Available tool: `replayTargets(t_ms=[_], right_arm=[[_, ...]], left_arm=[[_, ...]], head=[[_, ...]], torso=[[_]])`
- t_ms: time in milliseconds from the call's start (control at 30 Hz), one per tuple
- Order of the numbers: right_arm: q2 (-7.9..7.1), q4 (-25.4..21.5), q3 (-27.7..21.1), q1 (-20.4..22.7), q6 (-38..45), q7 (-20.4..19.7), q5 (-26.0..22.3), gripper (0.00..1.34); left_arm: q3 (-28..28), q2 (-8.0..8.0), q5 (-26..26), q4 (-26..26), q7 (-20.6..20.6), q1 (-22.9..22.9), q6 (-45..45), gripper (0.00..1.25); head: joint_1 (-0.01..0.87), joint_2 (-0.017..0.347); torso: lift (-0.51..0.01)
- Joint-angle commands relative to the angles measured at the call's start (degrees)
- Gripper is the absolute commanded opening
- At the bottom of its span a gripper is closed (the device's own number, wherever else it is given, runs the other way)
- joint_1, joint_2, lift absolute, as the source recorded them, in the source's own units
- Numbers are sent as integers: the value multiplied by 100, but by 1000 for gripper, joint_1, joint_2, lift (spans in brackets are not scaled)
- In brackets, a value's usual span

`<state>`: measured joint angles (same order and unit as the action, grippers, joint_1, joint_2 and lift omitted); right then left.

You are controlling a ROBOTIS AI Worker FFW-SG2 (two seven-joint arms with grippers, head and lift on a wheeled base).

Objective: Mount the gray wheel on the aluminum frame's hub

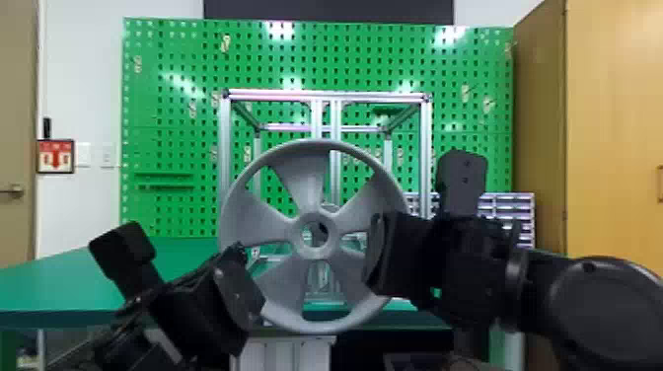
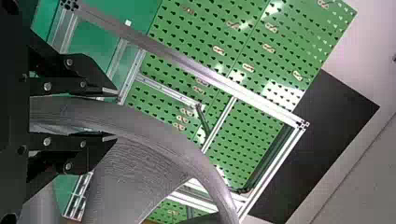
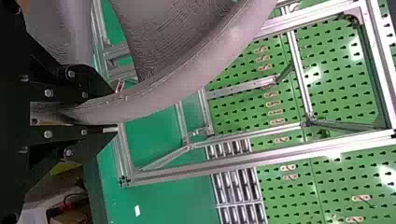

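Observation:
The gray wheel (image 1: 261,227) stands upright, its face toward me, before the aluminum frame (image 1: 370,96). My left gripper (image 1: 252,293) is at the rim's lower left, my right gripper (image 1: 377,256) at its right side. In the left wrist view the left gripper (image 2: 116,115) is shut on the wheel's rim (image 2: 154,133). The right wrist view has the right gripper (image 3: 116,110) shut on the rim (image 3: 187,84). Inside the wheel's centre hole something dark is visible; the hub itself is hidden behind the wheel, so I cannot tell whether they touch.
The frame rests on a green table (image 1: 59,291). Behind it rises a green pegboard (image 1: 167,123), with small-parts drawers (image 1: 510,209) at the right. A tall wooden cabinet (image 1: 611,123) stands farther right.

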<state>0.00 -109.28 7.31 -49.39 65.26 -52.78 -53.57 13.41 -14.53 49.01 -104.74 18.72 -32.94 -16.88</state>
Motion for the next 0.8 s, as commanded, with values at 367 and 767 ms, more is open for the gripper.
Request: replayTargets(t_ms=[367,767], right_arm=[[5,117,25,-71,-57,295,320,166],[5,188,77,-88,-154,585,637,166]], left_arm=[[162,3,3,367,0,-380,9,408],[241,56,-23,560,-53,-485,62,485]], head=[[-5,6],[-5,6]], torso=[[-499],[-499]])
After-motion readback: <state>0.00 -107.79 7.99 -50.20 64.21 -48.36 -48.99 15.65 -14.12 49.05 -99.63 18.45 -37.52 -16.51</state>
